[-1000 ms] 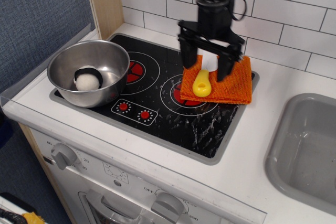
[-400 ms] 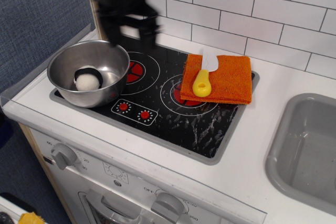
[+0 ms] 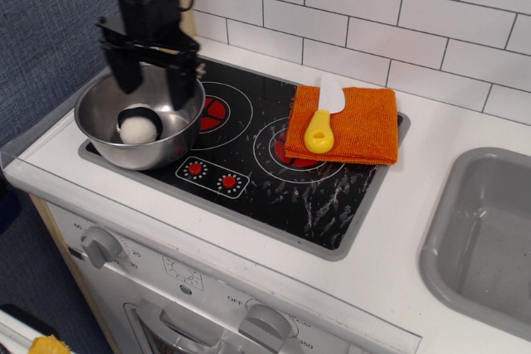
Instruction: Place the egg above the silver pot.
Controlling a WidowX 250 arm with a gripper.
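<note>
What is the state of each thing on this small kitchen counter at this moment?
gripper: open, above the bowl, holding nothing
egg: lying inside the bowl
bowl: upright on the stove, front left
knife: lying flat on the cloth
orange cloth: folded, on the stove
sink: empty

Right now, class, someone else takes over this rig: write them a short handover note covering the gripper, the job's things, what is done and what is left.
Gripper: jaws open and empty, hanging over the silver pot, fingertips near its back rim.
Egg: lying inside the pot, on the bottom, untouched.
Pot: on the front left of the black stove top.
Also there: a yellow-handled knife on an orange cloth over the right burner, and a grey sink to the right.
Done: the arm is lined up over the pot.
Left: lower, close on the egg, lift it out, set it down beyond the pot.
</note>
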